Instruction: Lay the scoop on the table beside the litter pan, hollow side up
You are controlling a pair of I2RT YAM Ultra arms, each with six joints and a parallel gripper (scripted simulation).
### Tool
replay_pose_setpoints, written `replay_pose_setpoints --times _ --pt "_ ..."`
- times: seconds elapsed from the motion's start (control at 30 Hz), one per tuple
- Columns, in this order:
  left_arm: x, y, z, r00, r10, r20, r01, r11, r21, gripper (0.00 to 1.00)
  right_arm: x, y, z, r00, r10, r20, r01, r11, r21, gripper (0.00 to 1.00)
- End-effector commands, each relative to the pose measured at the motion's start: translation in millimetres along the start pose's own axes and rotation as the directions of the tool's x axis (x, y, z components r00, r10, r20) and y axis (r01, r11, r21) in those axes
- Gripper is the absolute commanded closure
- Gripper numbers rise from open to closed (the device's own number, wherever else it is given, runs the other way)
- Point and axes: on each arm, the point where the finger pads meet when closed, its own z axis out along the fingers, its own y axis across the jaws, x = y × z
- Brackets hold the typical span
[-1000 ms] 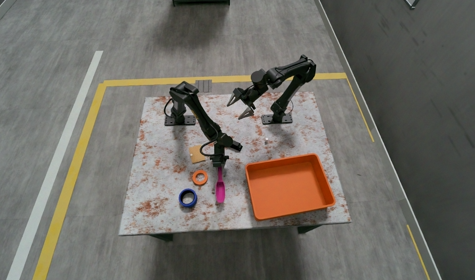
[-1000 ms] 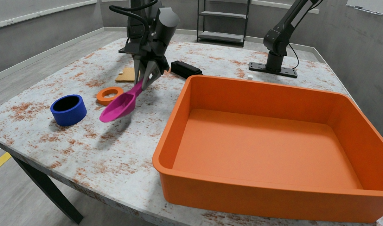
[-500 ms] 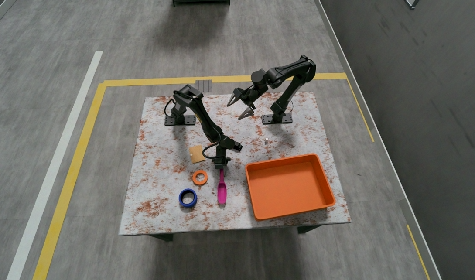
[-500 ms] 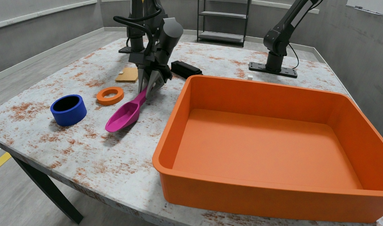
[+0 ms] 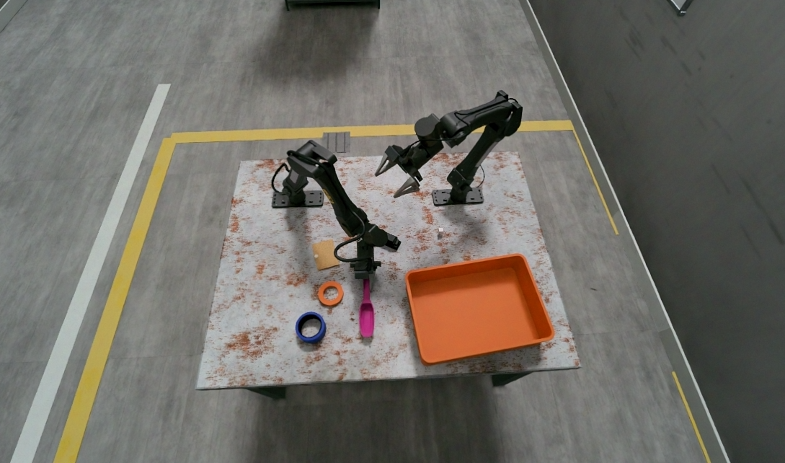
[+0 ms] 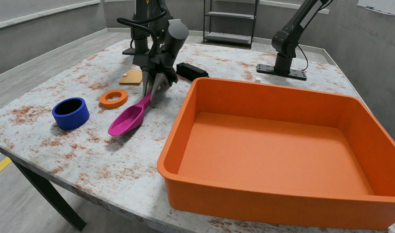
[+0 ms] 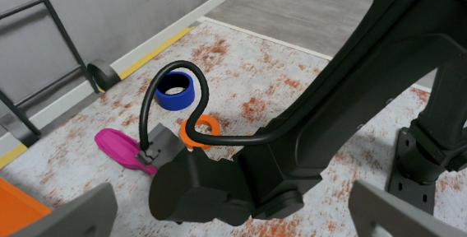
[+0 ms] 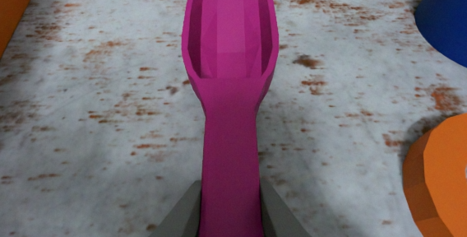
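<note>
Pink scoop (image 5: 366,322) (image 6: 127,119) (image 7: 117,148) (image 8: 232,138): hollow up, just over the tabletop (image 5: 383,356) (image 6: 120,173) (image 7: 263,81) (image 8: 103,138)
Right gripper (image 5: 365,279) (image 6: 148,95) (image 7: 146,159) (image 8: 231,212): nearly shut, pinching the handle
Left gripper (image 5: 386,185) (image 7: 233,192): wide open, far off
Orange pan (image 5: 414,316) (image 6: 250,202) (image 7: 20,208) (image 8: 12,2): right of scoop, apart
Orange ring (image 5: 322,293) (image 6: 113,105) (image 7: 214,126) (image 8: 444,171), blue ring (image 5: 310,340) (image 6: 73,119) (image 7: 177,102) (image 8: 448,23): left of scoop
Black block (image 5: 392,242) (image 6: 191,71): farther back
Room: strip between scoop and pan
Near edge: past scoop's tip

We hold the pink scoop (image 5: 366,322) (image 6: 127,119) (image 7: 117,148) (image 8: 231,56) hollow up in our right claw (image 5: 367,280) (image 6: 149,97) (image 7: 157,172) (image 8: 231,192), just above the counter (image 5: 256,322) (image 6: 89,156) (image 7: 263,72) (image 8: 103,138), bowl toward its near edge. Our orange pan (image 5: 473,307) (image 6: 274,150) (image 7: 18,208) (image 8: 10,2), rectangular and open, sits upright by the near right corner.
</note>
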Motion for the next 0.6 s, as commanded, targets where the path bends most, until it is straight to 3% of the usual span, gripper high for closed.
replay_pose_setpoints --times 0.0,0.57 --pt "-13.9 0.7 -12.5 0.999 -0.001 0.038 0.001 1.0 -0.003 0.0 -7.4 4.3 -5.4 0.999 0.017 0.034 -0.017 1.0 -0.006 0.85" --pt "-13.9 0.7 -12.5 0.999 -0.001 0.038 0.001 1.0 -0.003 0.0 -11.2 15.6 -2.0 1.0 -0.004 0.014 0.004 1.0 -0.024 0.85"
